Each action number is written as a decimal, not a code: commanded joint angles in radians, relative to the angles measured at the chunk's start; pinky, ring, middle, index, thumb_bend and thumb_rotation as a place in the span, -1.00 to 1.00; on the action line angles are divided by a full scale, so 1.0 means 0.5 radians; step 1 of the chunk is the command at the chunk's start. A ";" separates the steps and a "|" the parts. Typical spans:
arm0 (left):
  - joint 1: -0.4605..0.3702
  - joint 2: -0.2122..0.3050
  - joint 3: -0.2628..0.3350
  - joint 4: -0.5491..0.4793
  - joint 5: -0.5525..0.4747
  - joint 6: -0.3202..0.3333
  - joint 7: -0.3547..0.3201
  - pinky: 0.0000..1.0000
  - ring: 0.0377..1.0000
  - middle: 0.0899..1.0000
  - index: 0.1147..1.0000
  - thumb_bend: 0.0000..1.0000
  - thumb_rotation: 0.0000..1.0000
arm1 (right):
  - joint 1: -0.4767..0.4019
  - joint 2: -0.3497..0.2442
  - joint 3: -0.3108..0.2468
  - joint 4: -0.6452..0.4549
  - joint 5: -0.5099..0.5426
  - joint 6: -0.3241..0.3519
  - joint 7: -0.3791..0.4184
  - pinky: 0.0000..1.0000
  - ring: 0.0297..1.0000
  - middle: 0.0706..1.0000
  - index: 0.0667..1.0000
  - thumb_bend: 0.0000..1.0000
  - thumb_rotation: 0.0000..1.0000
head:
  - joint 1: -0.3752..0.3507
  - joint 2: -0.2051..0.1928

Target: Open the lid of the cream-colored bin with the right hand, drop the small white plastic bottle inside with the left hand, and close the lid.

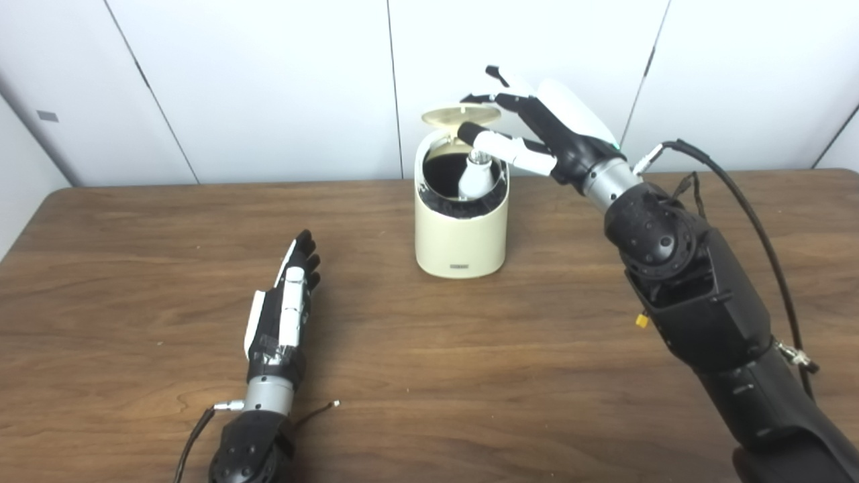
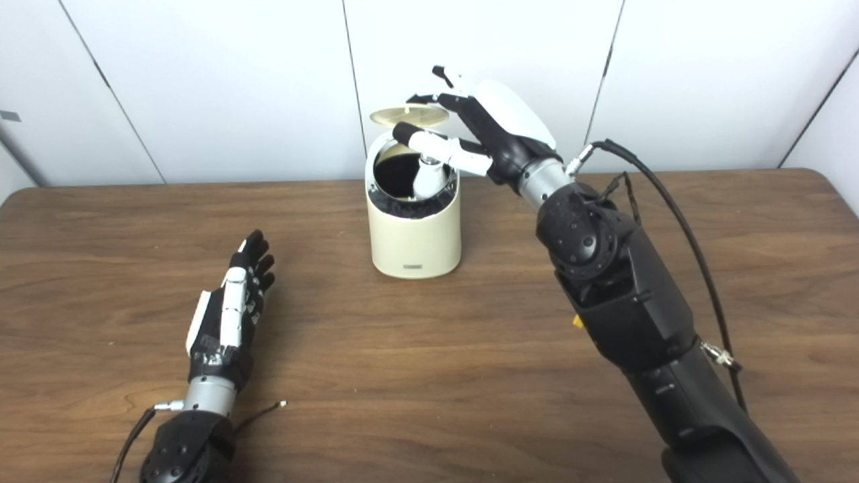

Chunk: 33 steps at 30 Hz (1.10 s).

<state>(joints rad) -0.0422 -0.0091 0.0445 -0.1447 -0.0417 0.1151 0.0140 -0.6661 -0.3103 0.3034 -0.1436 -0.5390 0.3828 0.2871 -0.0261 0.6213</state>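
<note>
We see the bin (image 1: 460, 235) standing upright toward the far middle of the table (image 1: 429, 376), its lid (image 1: 461, 115) tipped up and open at the far side of the rim. The bottle (image 1: 476, 176) is inside the bin, leaning against the right inner wall with its cap end pointing up, the upper part showing above the dark liner.

Our right hand (image 1: 537, 131) is raised over the bin's far right edge. Its fingers (image 1: 500, 97) are spread and reach toward the edge of the lid; they appear to touch it, though we cannot tell for certain. The thumb (image 1: 493, 142) stretches left across the mouth of the bin, just above the bottle, and we cannot tell whether it touches the bottle. The hand grips nothing that we can see; fingers and thumb are well apart. The right arm runs from the near right corner up to the bin, with a black cable (image 1: 751, 221) looping beside it.

Our left hand (image 1: 285, 308) is held above the table, near and left of the bin and well apart from it. Its fingers are straight, close together, pointing toward the far side, and it holds nothing. A thin wire (image 1: 315, 412) trails on the table beside the left wrist.

White wall panels (image 1: 268, 80) stand behind the table.
</note>
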 commanded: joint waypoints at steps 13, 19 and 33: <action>-0.069 -0.020 -0.020 -0.063 0.045 0.006 0.061 0.96 0.93 0.96 0.97 0.07 1.00 | 0.006 -0.079 -0.007 -0.147 -0.073 -0.047 0.096 0.88 1.00 1.00 0.42 0.19 1.00 | -0.003 0.006; -0.072 -0.023 -0.017 -0.061 0.043 0.012 0.063 0.95 0.93 0.95 0.97 0.09 1.00 | 0.053 -0.082 0.005 -0.158 -0.087 -0.051 0.126 0.87 1.00 1.00 0.41 0.20 1.00 | -0.001 0.011; -0.072 -0.037 -0.012 -0.071 0.056 0.012 0.067 0.92 0.92 0.94 0.96 0.09 1.00 | 0.128 -0.063 0.087 -0.136 -0.107 -0.072 0.181 0.86 1.00 1.00 0.44 0.14 1.00 | 0.013 0.023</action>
<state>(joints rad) -0.0469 -0.0255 0.0395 -0.1449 -0.0181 0.1387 0.0423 -0.5784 -0.3368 0.3471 -0.1925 -0.5830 0.3824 0.3717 -0.0184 0.6320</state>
